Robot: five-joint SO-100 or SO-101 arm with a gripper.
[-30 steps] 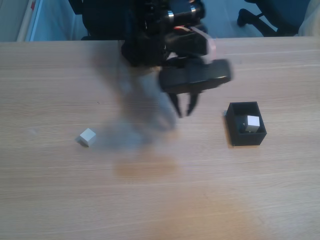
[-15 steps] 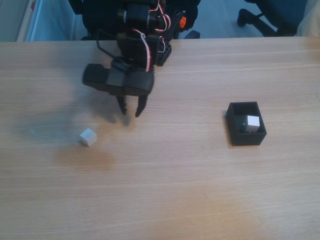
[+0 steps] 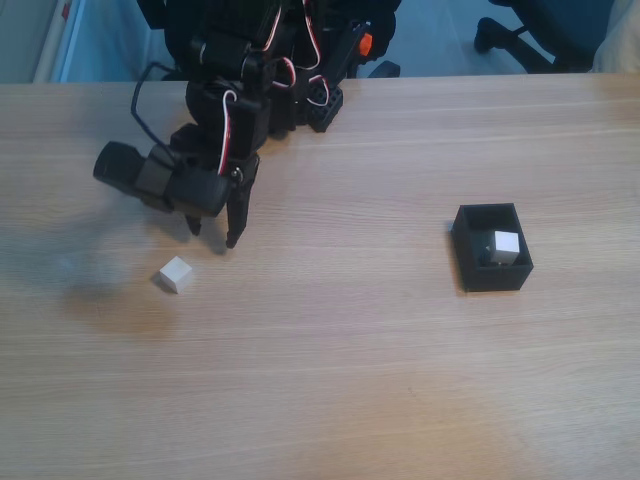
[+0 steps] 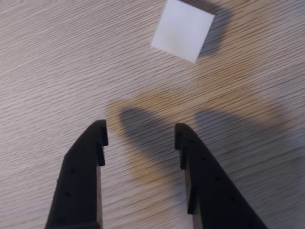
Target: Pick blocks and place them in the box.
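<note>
The task looked part done. In the fixed view the box (image 3: 491, 260) sat on the right of the table (image 3: 400, 380), and one cube (image 3: 506, 243) already lay inside it, against its right wall. Whether a second cube lay hidden beside it could not be told. Another cube (image 3: 175, 273) rested on the bare wood at the left, well apart from the box, so at least that one was left to pick and carry over.

The gripper (image 3: 212, 232) hung over the table just above and to the right of the loose cube in the fixed view, fingers pointing down and not touching it. In the wrist view the fingers (image 4: 86, 167) stood spread, with bare wood grain and their own shadows between them, holding nothing. The cube (image 4: 182, 30) showed ahead of the tips, near the top edge and a little right of the gap's centre line, turned at an angle to the fingers.

By this reading the step in hand was the approach to the loose cube. The next move would call for bringing the gap over the cube, shifting slightly toward the right finger's side, then lowering and closing. Because the cube sat skewed to the fingers, a close might land on its corners and twist or push it aside rather than seat it squarely.
</note>
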